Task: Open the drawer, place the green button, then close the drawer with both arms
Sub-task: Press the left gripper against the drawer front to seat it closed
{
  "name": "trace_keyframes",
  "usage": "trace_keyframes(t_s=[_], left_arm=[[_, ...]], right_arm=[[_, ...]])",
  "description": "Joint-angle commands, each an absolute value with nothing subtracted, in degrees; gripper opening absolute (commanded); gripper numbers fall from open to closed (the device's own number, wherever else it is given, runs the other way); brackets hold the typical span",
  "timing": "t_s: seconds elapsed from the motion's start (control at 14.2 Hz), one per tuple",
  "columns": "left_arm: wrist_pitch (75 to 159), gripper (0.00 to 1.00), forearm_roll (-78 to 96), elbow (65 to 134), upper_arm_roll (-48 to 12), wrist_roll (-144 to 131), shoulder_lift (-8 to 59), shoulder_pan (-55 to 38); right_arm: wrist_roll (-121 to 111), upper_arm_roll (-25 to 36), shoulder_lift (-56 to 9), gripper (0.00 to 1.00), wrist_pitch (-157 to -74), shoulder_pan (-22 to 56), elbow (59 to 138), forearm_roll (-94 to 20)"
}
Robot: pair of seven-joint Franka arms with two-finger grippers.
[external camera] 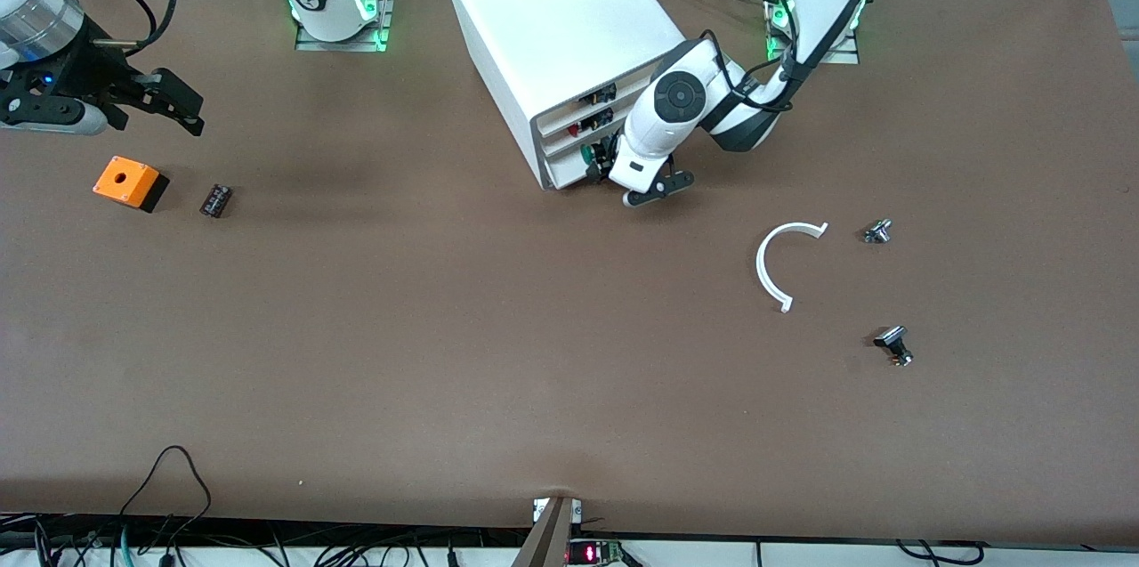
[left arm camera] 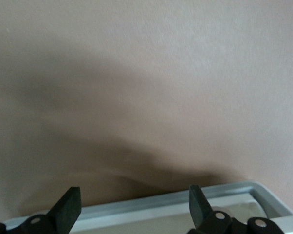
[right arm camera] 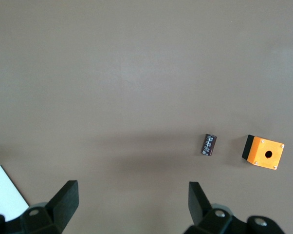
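Seemingly unlabelled drawer (external camera: pixel 569 165); left pincer (external camera: pixel 614 166) alongside

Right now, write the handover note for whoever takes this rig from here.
Left hand: open, empty, at the front of the drawer, the lowermost in the cabinet; a tray rim shows just under its fingers.
Right hand: open, empty, waiting over the table at the right arm's end, near the orange box.
Button: its green cap shows at that drawer's front, beside the left hand.
Done: it seems to be in the drawer.
Left: push the drawer shut; how far out it stands I cannot tell.
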State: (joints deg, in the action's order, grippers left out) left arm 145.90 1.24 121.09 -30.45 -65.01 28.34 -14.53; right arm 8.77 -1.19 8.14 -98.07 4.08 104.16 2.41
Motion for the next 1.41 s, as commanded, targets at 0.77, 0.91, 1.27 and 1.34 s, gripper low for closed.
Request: trace_keyframes(t_s=[0.77,0.91,1.27,1.34], left_arm=[[145.81,0.99,2.02,122.34,-33.31,-65.92,27.95,-15.21],[145.81,0.99,2.02,122.34,-33.31,-65.74,27.86,-15.03],[139.95,0.99,1.14,118.93,-32.61,-62.42,24.44,-9.25],[136.44,0.99,1.14,116.91,-32.78,-58.31,23.82,-6.97]], right_arm=[[8.0,-1.67,7.56,1.0,-98.09,3.43,102.13,2.55],[8.0,-1.58,7.56,1.0,-98.17,3.43,102.13,2.55],[8.0,-1.49,7.56,1.0,-98.61,3.43,102.13,2.11],[8.0,-1.49,7.47,1.0,-98.61,3.43,102.04,1.85]])
